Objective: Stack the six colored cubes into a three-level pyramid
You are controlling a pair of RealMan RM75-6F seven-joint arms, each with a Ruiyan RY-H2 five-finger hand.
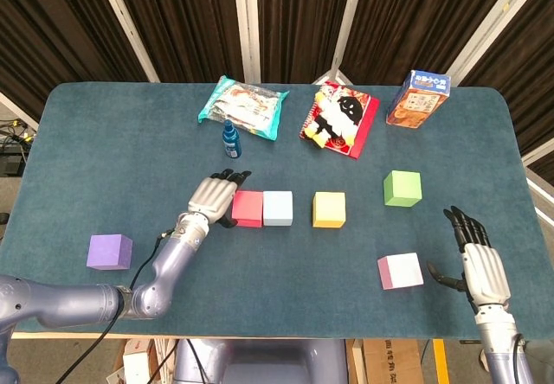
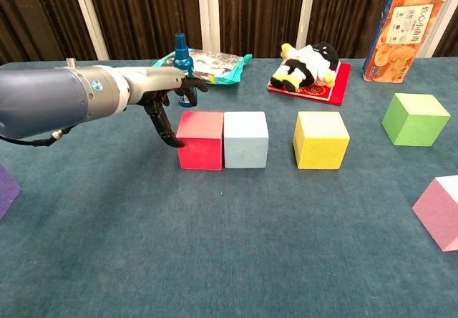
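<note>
A red cube [image 1: 248, 208] [image 2: 200, 140] and a light blue cube [image 1: 278, 208] [image 2: 245, 139] stand side by side, touching, mid-table. A yellow cube [image 1: 329, 209] [image 2: 320, 140] sits a gap to their right, then a green cube [image 1: 402, 188] [image 2: 415, 119]. The pink cube [image 1: 400, 272] [image 2: 440, 210] lies front right, the purple cube [image 1: 110, 252] [image 2: 6, 190] front left. My left hand [image 1: 212, 198] [image 2: 166, 99] hovers open just left of the red cube, fingers spread, holding nothing. My right hand [image 1: 480, 265] hovers open right of the pink cube.
A small blue bottle [image 1: 231, 139] [image 2: 183, 61] stands behind the left hand. A snack bag [image 1: 243, 105], a plush toy on a red card [image 1: 339, 118] and a biscuit box [image 1: 417, 99] line the table's far side.
</note>
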